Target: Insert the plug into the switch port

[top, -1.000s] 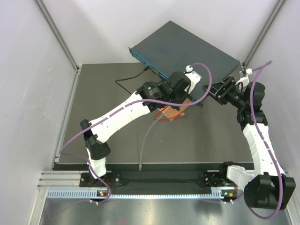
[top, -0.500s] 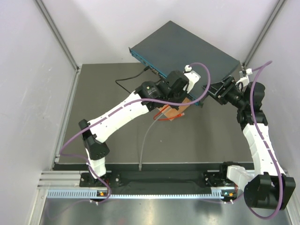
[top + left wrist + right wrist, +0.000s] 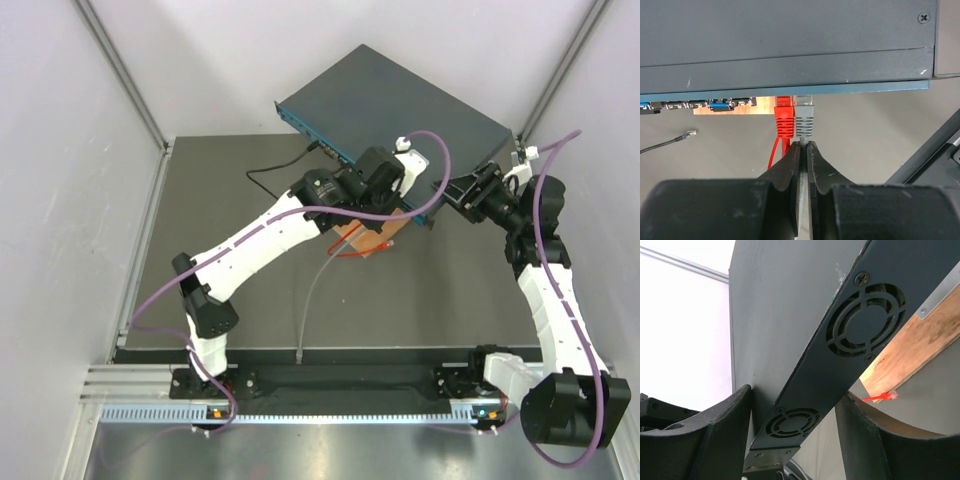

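Note:
The switch [image 3: 400,100] is a wide dark blue-grey box at the back, propped on a wooden block. In the left wrist view, the red-booted plug [image 3: 784,119] stands against the switch's front face [image 3: 790,90], its tip hidden under the overhang. A grey plug [image 3: 805,120] sits right beside it. My left gripper [image 3: 801,145] is shut on the grey cable just behind the grey plug. The red cable [image 3: 774,155] passes to the left of my fingers. A few ports [image 3: 720,105] show at the left. My right gripper [image 3: 794,392] clamps the switch's vented end [image 3: 860,325].
The wooden block [image 3: 372,238] lies under the switch front, with a loop of red cable beside it. A loose red connector [image 3: 889,396] lies by the block. The black cable's connector [image 3: 688,133] lies loose on the mat. The grey cable [image 3: 310,300] trails towards the near edge.
My left gripper has stayed in place at the switch front. The right arm and the switch have not moved.

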{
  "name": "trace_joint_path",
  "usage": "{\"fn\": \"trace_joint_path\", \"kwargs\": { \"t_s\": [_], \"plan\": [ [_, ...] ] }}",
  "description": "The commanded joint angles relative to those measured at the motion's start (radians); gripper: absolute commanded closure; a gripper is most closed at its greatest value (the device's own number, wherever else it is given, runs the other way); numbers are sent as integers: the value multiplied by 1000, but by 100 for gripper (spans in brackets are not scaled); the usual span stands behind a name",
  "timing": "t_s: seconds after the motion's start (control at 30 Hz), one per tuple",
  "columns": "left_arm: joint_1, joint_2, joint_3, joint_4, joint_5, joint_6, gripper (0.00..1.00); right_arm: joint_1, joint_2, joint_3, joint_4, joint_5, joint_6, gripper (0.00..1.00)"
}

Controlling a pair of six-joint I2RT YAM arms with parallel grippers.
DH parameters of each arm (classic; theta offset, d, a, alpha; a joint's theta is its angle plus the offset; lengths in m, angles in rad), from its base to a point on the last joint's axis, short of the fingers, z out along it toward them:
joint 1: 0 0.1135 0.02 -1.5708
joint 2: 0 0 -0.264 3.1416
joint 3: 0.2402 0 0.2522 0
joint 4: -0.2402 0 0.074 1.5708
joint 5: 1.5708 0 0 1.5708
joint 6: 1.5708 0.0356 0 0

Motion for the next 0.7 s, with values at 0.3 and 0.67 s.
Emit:
{"fn": "trace_joint_path", "kwargs": {
  "t_s": [0.3,0.67],
  "plan": [
    [47,-123,-165,251,102,36,91,42,30,62,-12,-87,-137,100],
    [49,-292,-362,202,130,85,46,8,73,122,-22,-99,-160,100]
  ]
}}
